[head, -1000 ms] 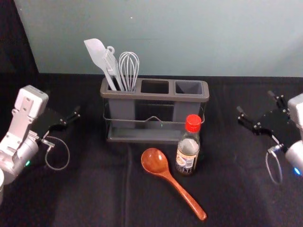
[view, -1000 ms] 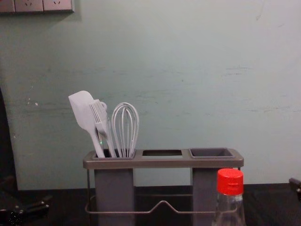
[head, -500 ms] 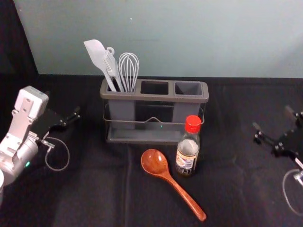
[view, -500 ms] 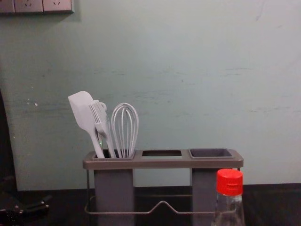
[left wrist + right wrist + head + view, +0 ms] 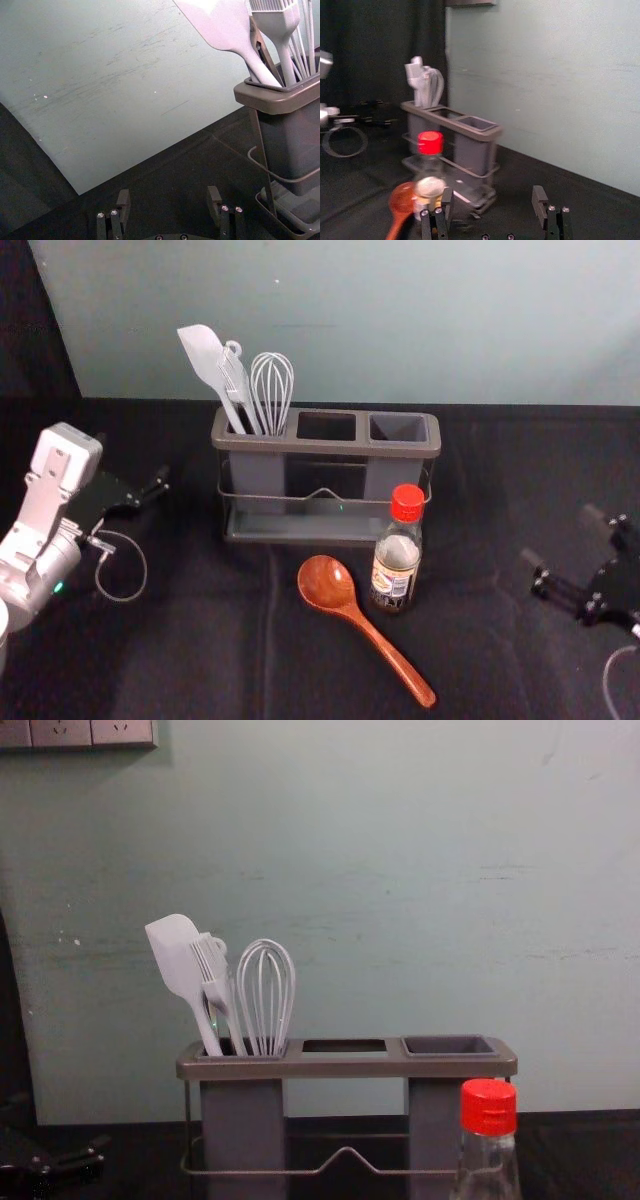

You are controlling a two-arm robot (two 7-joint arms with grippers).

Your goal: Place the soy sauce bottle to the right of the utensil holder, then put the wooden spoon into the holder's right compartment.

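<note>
1. Bottle (image 5: 397,565) stands beside spoon (image 5: 325,583), before right end of holder (image 5: 320,445).
2. Holder stands near back edge of table (image 5: 180,650).
3. Right gripper (image 5: 560,535) is right of bottle, jaws wide.
4. Left gripper (image 5: 132,459) parks left of holder, jaws wide.

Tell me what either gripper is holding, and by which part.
Nothing: the left gripper and the right gripper are open and empty; the soy sauce bottle stands and the wooden spoon lies on the table.
</note>
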